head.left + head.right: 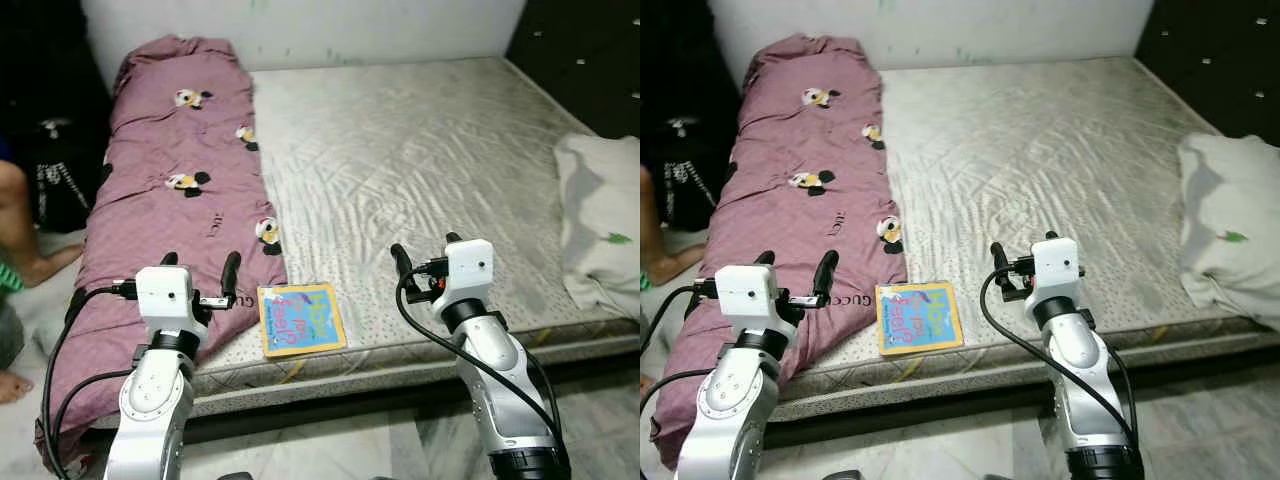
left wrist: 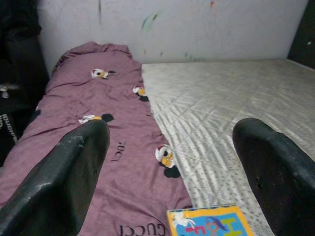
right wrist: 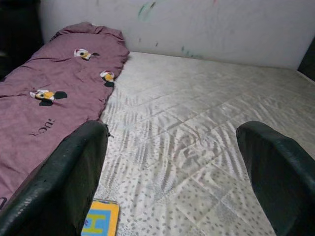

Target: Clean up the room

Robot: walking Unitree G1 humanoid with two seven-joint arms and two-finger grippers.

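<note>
I hold my left gripper (image 1: 201, 264) and right gripper (image 1: 426, 249) wide apart, empty, near the picture book (image 1: 300, 318). Next I grab it, I think.

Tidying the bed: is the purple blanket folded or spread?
Spread: the purple blanket lies lengthwise along the mattress left side.

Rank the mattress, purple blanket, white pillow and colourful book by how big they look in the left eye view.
1. mattress
2. purple blanket
3. white pillow, partly cut off by the frame edge
4. colourful book
</note>
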